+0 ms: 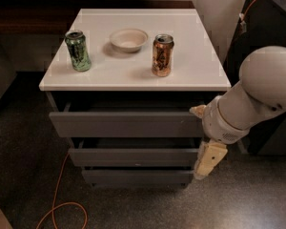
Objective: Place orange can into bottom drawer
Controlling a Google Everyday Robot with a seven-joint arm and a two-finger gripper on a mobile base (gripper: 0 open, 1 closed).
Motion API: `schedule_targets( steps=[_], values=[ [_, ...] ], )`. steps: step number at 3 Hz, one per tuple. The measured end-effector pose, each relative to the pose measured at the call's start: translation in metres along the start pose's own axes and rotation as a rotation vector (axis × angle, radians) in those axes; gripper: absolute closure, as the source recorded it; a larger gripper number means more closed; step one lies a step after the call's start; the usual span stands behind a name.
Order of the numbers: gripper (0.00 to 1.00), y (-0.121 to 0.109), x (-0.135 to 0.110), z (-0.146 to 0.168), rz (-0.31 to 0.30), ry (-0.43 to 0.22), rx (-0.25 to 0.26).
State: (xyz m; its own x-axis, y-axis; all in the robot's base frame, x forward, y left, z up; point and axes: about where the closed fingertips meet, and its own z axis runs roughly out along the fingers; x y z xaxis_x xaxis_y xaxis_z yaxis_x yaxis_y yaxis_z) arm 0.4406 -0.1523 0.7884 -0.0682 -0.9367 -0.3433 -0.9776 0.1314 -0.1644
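End effector (208, 159), grip unclear, hangs at right end of top drawer; orange can (162, 55) stands beside bowl (128, 38).

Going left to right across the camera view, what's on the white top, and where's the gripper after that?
green can → bowl → orange can → gripper, below the tabletop at the right end of the drawers.

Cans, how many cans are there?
2. The green can stands on the tabletop's left; the orange can stands right of the bowl. The end effector hangs low beside the drawers. More could hide inside drawers.
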Motion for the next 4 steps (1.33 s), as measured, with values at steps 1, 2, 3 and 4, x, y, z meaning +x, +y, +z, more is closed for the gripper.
schedule_targets(
  steps=[1,2,3,4],
  values=[
    [0.00,0.011,0.004,0.058,-0.075,0.017,-0.013],
    [0.00,0.012,0.009,0.099,-0.132,0.025,0.012],
    [0.00,0.020,0.017,0.138,-0.170,0.013,0.024],
    [0.00,0.030,0.041,0.208,-0.227,-0.053,0.039]
  ],
)
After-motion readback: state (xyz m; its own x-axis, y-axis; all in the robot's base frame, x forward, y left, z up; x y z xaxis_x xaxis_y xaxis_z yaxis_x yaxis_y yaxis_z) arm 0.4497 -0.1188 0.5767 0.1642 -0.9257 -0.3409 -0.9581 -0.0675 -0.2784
